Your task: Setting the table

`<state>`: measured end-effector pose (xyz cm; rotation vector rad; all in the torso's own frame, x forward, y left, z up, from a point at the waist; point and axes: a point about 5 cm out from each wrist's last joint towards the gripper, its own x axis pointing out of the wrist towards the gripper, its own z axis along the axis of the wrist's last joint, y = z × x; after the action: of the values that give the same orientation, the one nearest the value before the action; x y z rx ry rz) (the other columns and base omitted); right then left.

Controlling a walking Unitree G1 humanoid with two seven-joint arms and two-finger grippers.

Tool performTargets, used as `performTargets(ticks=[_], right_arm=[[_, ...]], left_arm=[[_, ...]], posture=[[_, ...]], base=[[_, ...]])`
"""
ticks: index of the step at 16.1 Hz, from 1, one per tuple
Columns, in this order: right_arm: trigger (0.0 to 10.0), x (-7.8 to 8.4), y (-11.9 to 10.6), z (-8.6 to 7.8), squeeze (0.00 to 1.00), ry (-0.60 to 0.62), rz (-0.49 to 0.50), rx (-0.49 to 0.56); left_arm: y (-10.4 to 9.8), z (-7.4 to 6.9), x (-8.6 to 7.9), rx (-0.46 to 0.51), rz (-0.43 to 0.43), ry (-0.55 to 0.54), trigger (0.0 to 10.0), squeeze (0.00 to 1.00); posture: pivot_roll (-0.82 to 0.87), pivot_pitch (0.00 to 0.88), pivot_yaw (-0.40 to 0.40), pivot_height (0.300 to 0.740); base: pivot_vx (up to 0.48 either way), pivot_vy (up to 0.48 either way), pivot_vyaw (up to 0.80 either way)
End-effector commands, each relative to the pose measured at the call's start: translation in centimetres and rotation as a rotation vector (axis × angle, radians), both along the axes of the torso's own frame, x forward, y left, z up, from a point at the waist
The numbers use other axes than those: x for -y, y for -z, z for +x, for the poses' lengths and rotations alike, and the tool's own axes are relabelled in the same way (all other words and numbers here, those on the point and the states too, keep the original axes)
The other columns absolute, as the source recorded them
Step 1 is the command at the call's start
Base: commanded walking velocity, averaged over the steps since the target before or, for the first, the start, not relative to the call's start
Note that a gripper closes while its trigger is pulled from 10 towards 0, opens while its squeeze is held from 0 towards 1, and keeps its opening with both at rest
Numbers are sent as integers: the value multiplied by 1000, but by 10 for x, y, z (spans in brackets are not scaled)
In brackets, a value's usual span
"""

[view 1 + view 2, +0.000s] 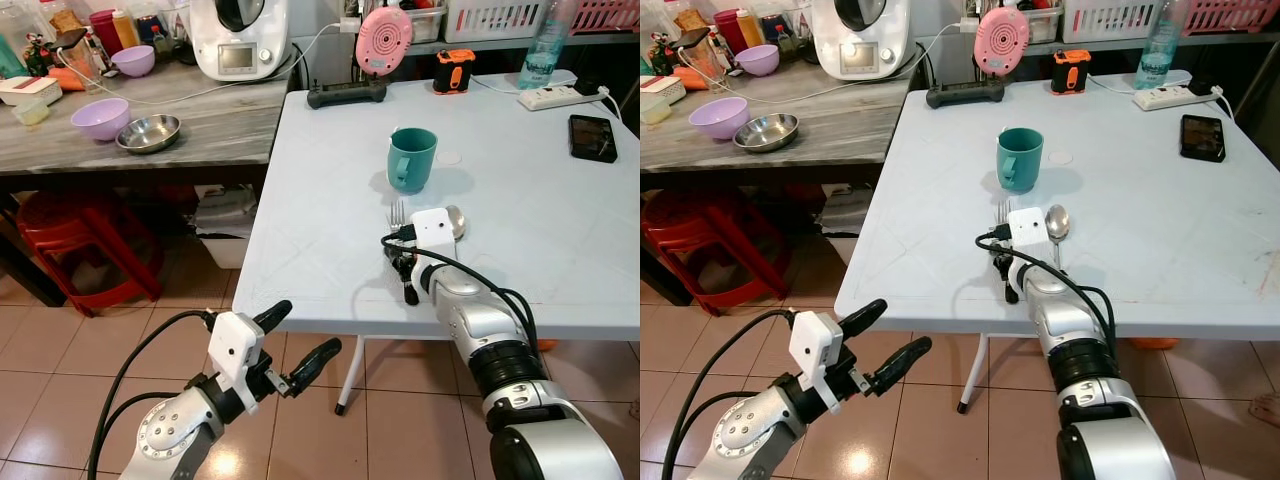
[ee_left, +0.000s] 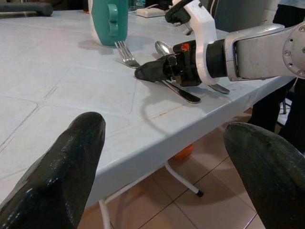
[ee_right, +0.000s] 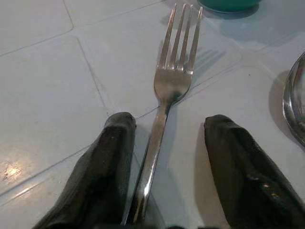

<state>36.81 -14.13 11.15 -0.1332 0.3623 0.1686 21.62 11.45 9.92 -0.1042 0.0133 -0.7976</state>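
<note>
A silver fork [image 3: 171,81] lies on the white table [image 1: 330,200], tines toward a teal mug [image 1: 411,158]. A spoon [image 1: 455,222] lies just right of the fork. My right gripper [image 3: 169,124] rests on the table, open. Its two black fingers [image 3: 112,157] stand on either side of the fork's handle with a gap between pads and metal. My left gripper [image 1: 310,328] hangs open over the tiled floor, in front of the table's near edge, holding nothing.
A grey counter [image 1: 220,130] to the left carries a purple bowl [image 1: 99,117], a steel bowl [image 1: 148,132] and a white appliance [image 1: 238,38]. Red stools [image 1: 85,250] stand under it. At the table's far side are a phone [image 1: 592,137], power strip [image 1: 557,97] and bottle [image 1: 545,48].
</note>
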Motion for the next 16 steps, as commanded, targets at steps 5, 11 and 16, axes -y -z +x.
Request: performTargets(ticks=[5, 11, 16], right_arm=[[0, 11, 38, -18, 0, 43, 4, -143], [0, 13, 43, -22, 0, 67, 22, -148], [0, 11, 37, -20, 0, 96, 67, -118]], left_arm=[[-6, 1, -1, 23, -4, 29, 10000, 0], [-4, 5, -1, 24, 11, 16, 10000, 0], [-4, 8, 0, 27, 14, 14, 10000, 0]], posture=[[-31, 75, 114, 740], [-36, 64, 121, 740], [-33, 58, 122, 740]], base=[[0, 0, 0], [0, 0, 0], [0, 0, 0]])
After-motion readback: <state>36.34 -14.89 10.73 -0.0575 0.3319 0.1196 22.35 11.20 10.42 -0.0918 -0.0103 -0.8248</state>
